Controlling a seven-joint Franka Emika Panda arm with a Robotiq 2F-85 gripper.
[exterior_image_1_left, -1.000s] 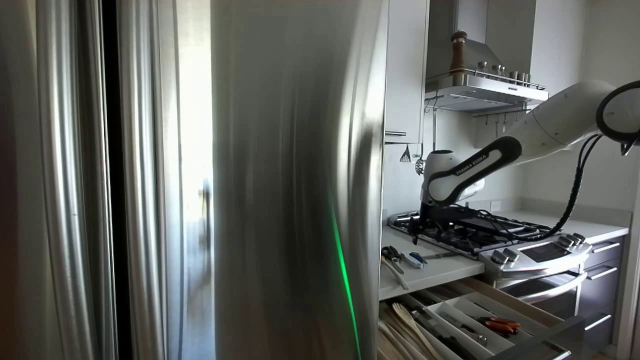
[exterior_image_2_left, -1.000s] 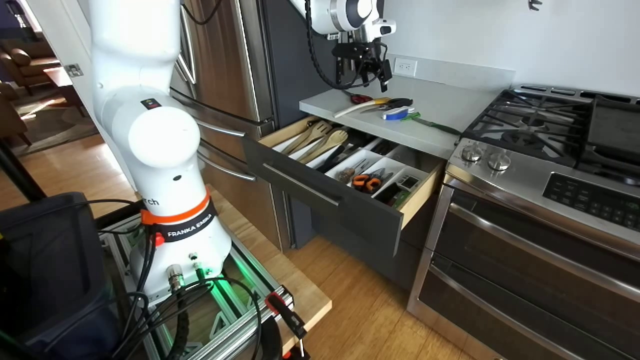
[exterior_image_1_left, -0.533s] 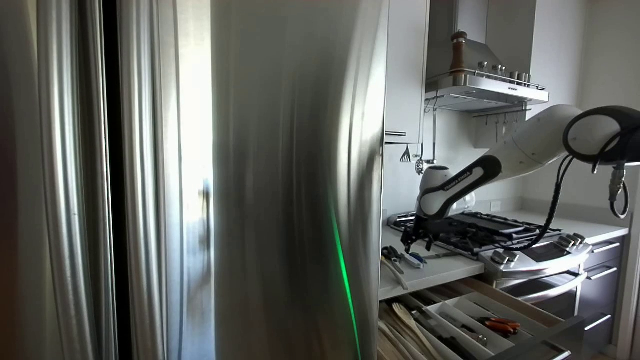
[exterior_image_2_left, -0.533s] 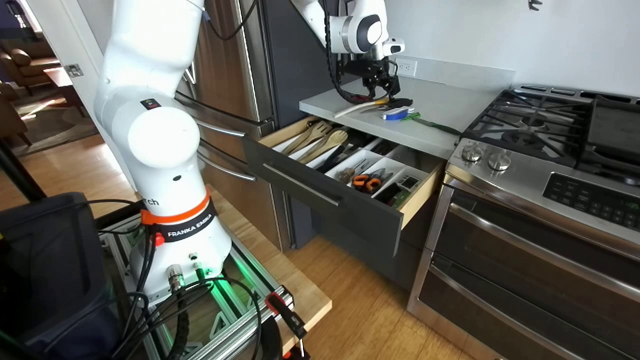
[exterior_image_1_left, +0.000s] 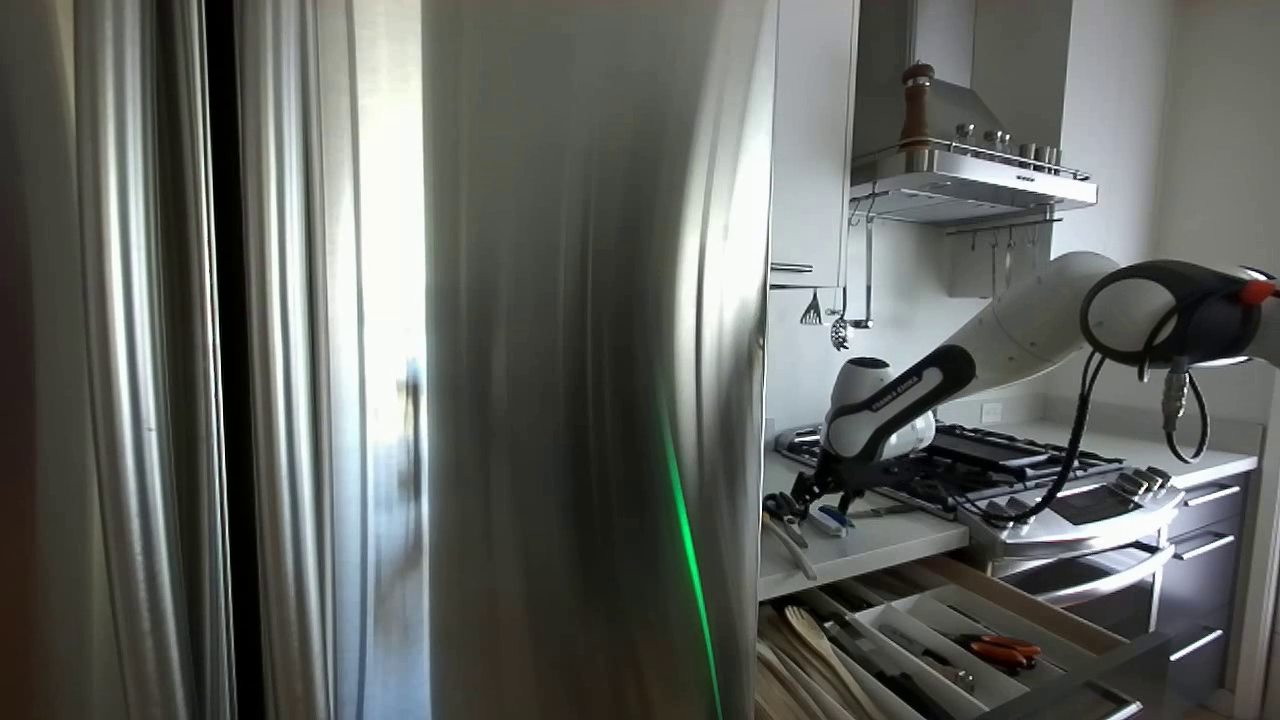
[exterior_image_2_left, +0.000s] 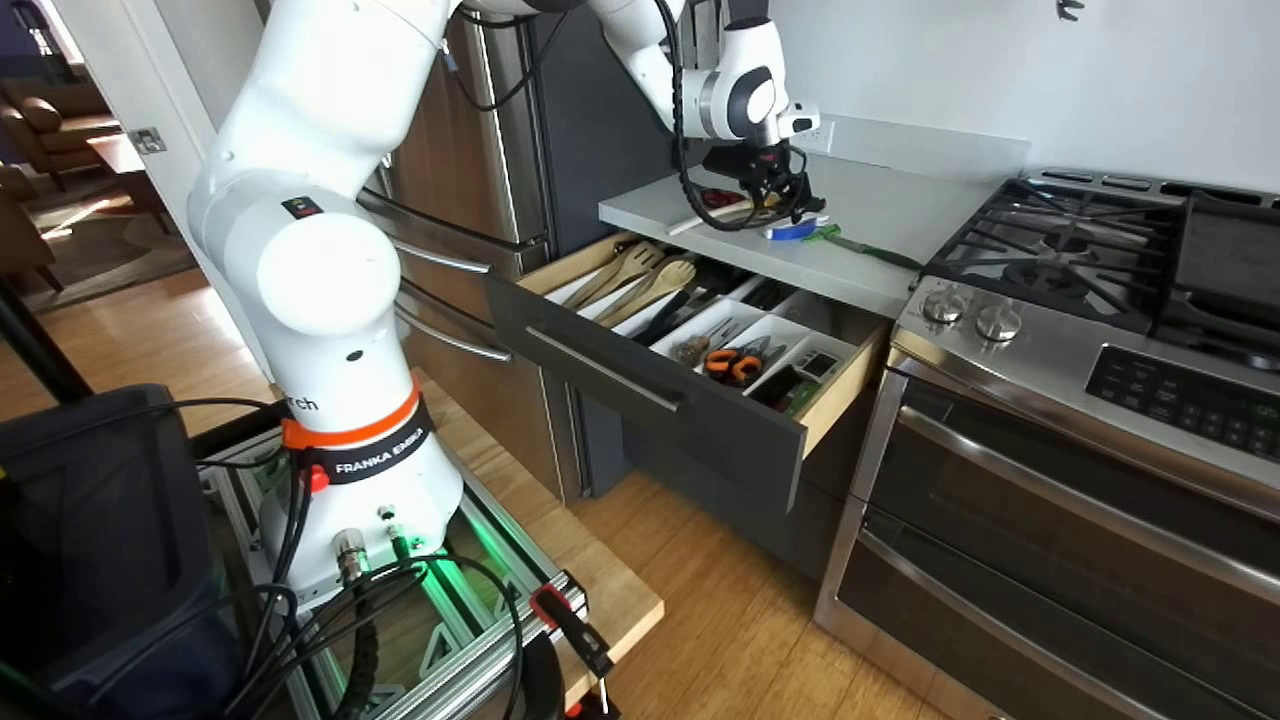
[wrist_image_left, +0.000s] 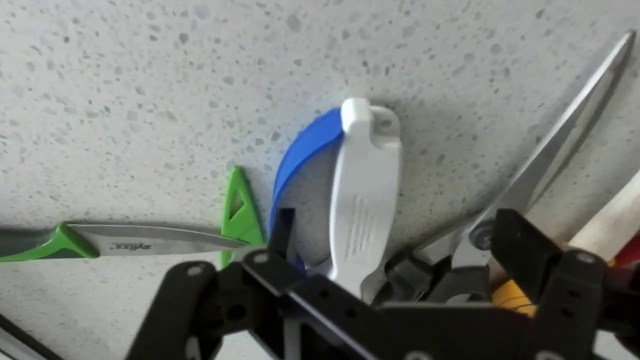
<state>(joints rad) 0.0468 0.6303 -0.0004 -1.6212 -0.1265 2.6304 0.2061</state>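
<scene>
hovers low with gripper (wrist_image_left: 397, 230) spread wide, gripping nothing, crosswise astride the long axis of a blue-and-white strap tool (wrist_image_left: 366, 195), off-centre toward scissors (wrist_image_left: 542, 155) just beside it.

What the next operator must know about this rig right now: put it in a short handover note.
Tool: open, over the counter; whether it touches anything is hard to tell.
Things: a white-handled item with a blue band shows between the jaws in the wrist view; black-handled scissors lie at its right there, a green-trimmed knife at its left, all on the counter.
Done: tool placed above these; the drawer stands open, wooden utensils inside.
Left: none of them is gripped or lifted yet.
</scene>
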